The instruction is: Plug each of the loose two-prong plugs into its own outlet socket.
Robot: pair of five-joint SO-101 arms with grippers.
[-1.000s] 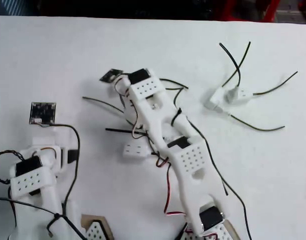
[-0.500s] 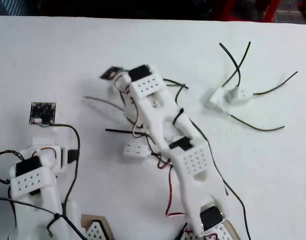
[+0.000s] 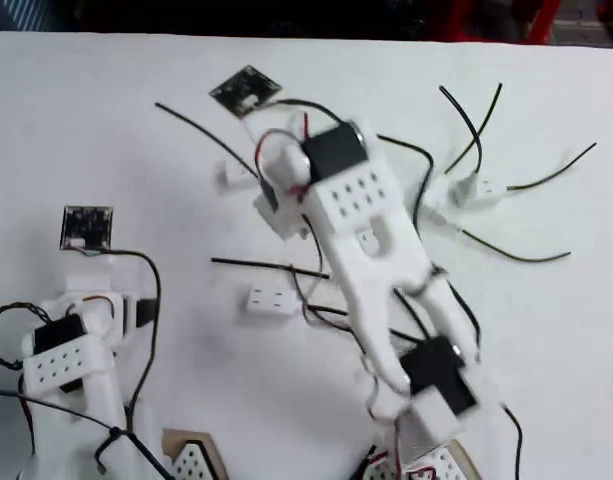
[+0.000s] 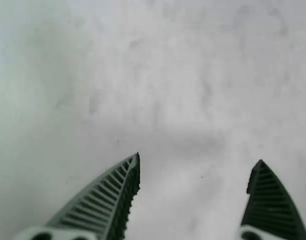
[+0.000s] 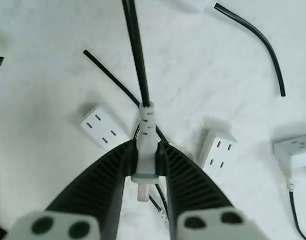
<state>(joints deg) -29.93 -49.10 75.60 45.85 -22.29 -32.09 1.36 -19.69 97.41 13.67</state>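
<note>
The right pincer [image 5: 147, 150] is pressed together on a white plug [image 5: 148, 125], pinching its body between both fingers [image 5: 105, 175]; the plug's black cord [image 5: 135, 45] runs straight away from the pincer over the desk [image 5: 43, 90]; whether the plug touches the desk cannot be told; the plug sits between two white sockets lying flat, a first socket [image 5: 105, 127] just beside one finger and a second socket [image 5: 217, 150] near the other finger, and it is plugged into neither; a third socket [image 5: 295, 150] lies farther off, beyond the second, with a thin cable leaving it; a loose cord [image 5: 265, 42] curls across the desk well apart from the pincer; in the high view the right arm [image 3: 371, 235] stretches from the near edge up the middle of the desk [image 3: 106, 120], a lone socket [image 3: 273, 300] lies beside it, apart from it, and a black wire [image 3: 251, 264] lies just above that socket and passes under the arm; a white cluster [image 3: 471, 188] with several thin cords fanning out lies on the far side of the arm; the left arm [image 3: 71, 365] is folded at the near left corner; the left pincer [image 4: 197, 162] is spread wide, its ribbed fingers [image 4: 115, 195] well apart over bare desk, holding nothing.
</note>
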